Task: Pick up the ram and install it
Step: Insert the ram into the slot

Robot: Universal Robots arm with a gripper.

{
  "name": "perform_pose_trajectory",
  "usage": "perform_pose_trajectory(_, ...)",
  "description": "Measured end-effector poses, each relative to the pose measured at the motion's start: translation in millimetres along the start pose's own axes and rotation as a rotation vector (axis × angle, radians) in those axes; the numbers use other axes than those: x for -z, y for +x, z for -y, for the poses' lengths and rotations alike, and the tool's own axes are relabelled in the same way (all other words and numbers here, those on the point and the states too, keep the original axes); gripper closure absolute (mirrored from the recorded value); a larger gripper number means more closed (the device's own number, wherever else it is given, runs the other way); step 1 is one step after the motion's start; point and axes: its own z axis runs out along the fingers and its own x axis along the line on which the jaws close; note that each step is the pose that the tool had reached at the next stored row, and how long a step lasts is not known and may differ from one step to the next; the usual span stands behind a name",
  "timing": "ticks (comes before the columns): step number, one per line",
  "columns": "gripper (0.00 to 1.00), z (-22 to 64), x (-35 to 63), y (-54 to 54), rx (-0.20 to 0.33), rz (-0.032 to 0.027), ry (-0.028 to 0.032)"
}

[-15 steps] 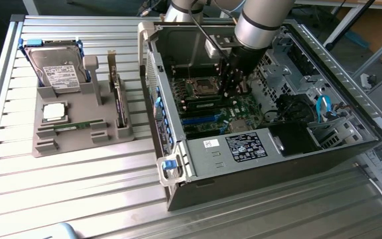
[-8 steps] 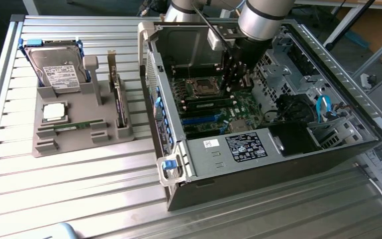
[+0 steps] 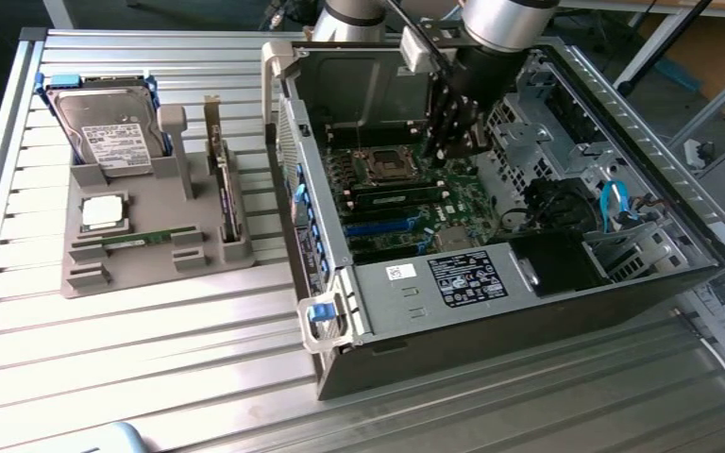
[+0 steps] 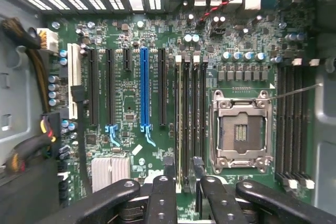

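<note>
Fingers [image 4: 168,174] apart astride one slotted ram [image 4: 181,119]

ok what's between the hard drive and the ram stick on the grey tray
The square silver processor chip sits between the hard drive and the ram stick, on the grey tray, in the exterior view.

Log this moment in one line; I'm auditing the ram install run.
ram: edge-up on motherboard beside CPU socket | pincer: open, fingers either side of ram | other ram stick: on grey holder
</note>
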Motion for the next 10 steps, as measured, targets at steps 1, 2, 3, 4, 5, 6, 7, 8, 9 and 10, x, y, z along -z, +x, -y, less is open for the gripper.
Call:
perform_pose_trajectory(1,0.75,0.0,3.0,0.0,0.0,0.0,0.0)
perform_pose_trajectory(2,0.75,-0.1,5.5,-0.1,0.0,0.0,0.0)
perform_pose_trajectory(3,0.75,-0.1,8.6,-0.1,0.0,0.0002,0.0)
perform_pose_trajectory(4,0.75,-0.1,11.4,-0.1,0.0,0.0001,0.0)
perform_pose_trajectory(5,0.75,-0.1,14.2,-0.1,0.0,-0.0001,0.0)
perform_pose_trajectory(6,0.75,-0.2,16.8,-0.2,0.0,0.0,0.0)
perform_pose_trajectory(7,0.75,-0.2,19.0,-0.2,0.0,0.0001,0.0001)
perform_pose_trajectory(8,0.75,-0.2,21.0,-0.2,0.0,0.0001,0.0001)
perform_pose_trajectory(9,0.75,-0.2,23.0,-0.3,0.0,0.0,0.0)
perform_pose_trajectory(10,0.75,-0.2,24.9,-0.3,0.0,0.0001,0.0)
